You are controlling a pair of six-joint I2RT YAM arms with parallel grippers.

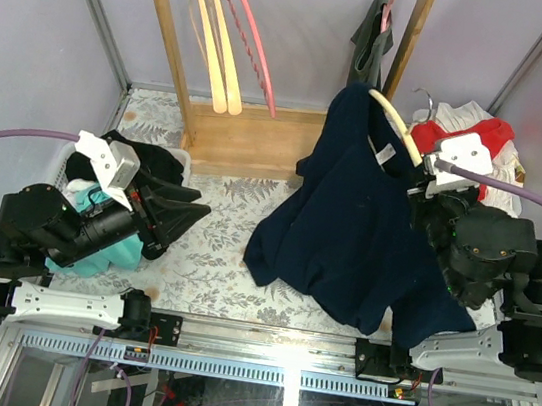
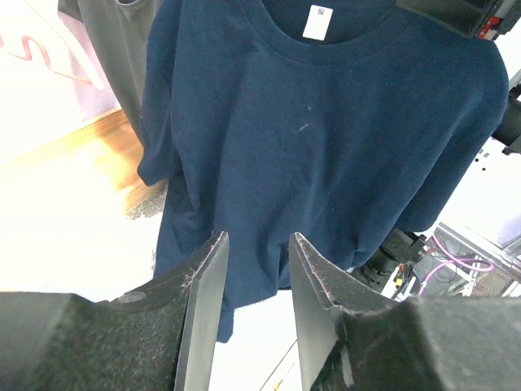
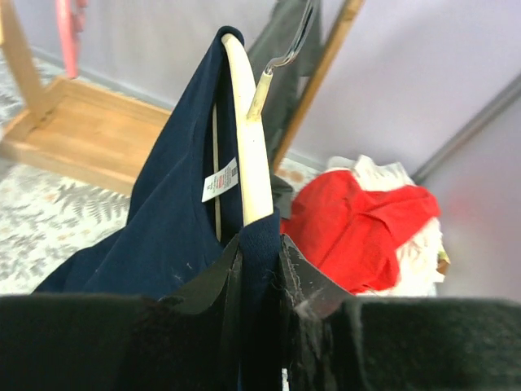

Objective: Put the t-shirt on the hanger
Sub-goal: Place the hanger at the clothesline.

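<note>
- In the top external view, the t-shirt (image 1: pixel 347 234) is hanging right of centre over the table (image 1: pixel 213 256), its hem trailing onto the patterned surface near the near edge.
- The hanger (image 1: pixel 395 122) is showing one cream arm out of the neck, slanting towards the right gripper (image 1: pixel 422 189), whose fingertips are lying hidden behind navy cloth.
- The left gripper (image 1: pixel 184 213) is pointing rightward from the left side, well apart from the shirt, beside a white basket (image 1: pixel 182 158) of clothes.
- At the far side a wooden rack (image 1: pixel 250 139) is carrying light-wood hangers (image 1: pixel 218 44), a pink hanger (image 1: pixel 254 39) and a grey-green top (image 1: pixel 371 45).
- In the left wrist view, the left gripper (image 2: pixel 256 277) is standing with its fingers (image 2: pixel 207 301) spread and nothing between them.
- The t-shirt (image 2: pixel 326 147) is hanging ahead of it, front facing the camera, a white label (image 2: pixel 318 22) showing inside the neck.
- In the right wrist view, the right gripper (image 3: pixel 259 269) is pinching navy cloth of the t-shirt (image 3: pixel 171 220) just where the hanger (image 3: pixel 248 147) is running down into the fold.
- The metal hook (image 3: pixel 285 49) is rising free above, and a red garment (image 3: pixel 358 220) is lying to the right.
</note>
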